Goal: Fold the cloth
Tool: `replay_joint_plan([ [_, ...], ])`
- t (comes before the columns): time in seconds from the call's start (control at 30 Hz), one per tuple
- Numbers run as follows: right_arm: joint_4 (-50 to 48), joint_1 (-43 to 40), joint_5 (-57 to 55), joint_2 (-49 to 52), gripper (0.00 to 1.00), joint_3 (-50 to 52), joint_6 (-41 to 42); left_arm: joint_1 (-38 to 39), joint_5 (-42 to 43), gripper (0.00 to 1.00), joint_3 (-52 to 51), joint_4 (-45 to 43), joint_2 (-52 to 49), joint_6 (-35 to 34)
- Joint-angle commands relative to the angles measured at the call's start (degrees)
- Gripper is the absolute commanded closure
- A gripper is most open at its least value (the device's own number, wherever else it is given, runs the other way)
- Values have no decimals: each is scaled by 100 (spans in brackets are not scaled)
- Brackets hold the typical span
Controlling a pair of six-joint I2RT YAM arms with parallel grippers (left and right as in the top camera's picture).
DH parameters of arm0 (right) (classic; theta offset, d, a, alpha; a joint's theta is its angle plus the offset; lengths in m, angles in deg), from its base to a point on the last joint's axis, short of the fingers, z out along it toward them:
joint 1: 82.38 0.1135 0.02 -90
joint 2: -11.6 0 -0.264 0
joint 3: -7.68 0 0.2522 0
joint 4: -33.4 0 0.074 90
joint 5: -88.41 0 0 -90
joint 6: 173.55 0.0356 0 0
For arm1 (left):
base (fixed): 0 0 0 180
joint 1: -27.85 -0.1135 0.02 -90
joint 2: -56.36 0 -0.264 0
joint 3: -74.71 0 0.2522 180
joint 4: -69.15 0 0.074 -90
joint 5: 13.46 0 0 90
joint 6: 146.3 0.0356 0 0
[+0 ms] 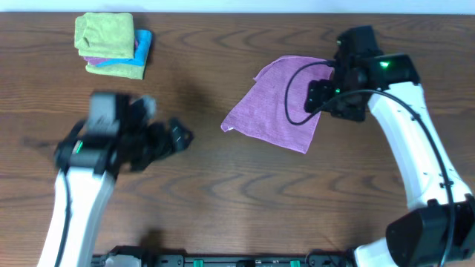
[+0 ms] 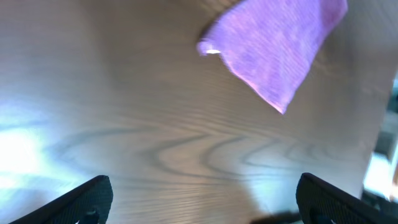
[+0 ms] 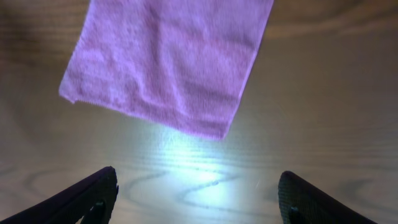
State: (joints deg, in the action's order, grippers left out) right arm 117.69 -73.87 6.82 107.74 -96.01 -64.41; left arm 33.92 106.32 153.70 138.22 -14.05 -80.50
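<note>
A purple cloth (image 1: 278, 104) lies flat on the wooden table, right of centre. It also shows in the left wrist view (image 2: 273, 46) and in the right wrist view (image 3: 168, 59). My right gripper (image 1: 320, 96) is open and empty, high above the cloth's right edge; its fingertips (image 3: 202, 199) frame bare wood. My left gripper (image 1: 174, 139) is open and empty, over bare table to the left of the cloth; its jaws (image 2: 202, 202) are spread wide over wood. The left arm is blurred.
A stack of folded cloths (image 1: 111, 44), green, blue and purple, sits at the back left of the table. The right arm's cable (image 1: 293, 93) loops over the purple cloth. The table's front edge runs along the bottom.
</note>
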Motion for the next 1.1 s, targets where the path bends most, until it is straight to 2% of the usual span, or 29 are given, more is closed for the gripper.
replay_joint_plan([
  [0.0, -42, -380, 929, -4, 18, 295, -323, 273, 452, 5, 470, -280, -892, -271],
  [0.13, -105, -688, 1307, -4, 18, 675, -376, 378, 664, 5, 474, -573, -1749, -1523],
  [0.2, -238, -741, 1550, -4, 18, 890, -426, 372, 922, 5, 474, -876, -2072, -1812],
  [0.33, -597, -748, 1843, -4, 18, 1364, -391, 376, 1547, 5, 474, -2002, -2673, -1939],
  [0.5, -1073, -745, 2103, -2, 18, 1794, -92, 376, 1641, 4, 474, -2695, -3305, -2277],
  [1.07, -1139, -732, 2361, -4, 17, 1847, 315, 560, 1637, 4, 474, -3630, -4301, -3200],
])
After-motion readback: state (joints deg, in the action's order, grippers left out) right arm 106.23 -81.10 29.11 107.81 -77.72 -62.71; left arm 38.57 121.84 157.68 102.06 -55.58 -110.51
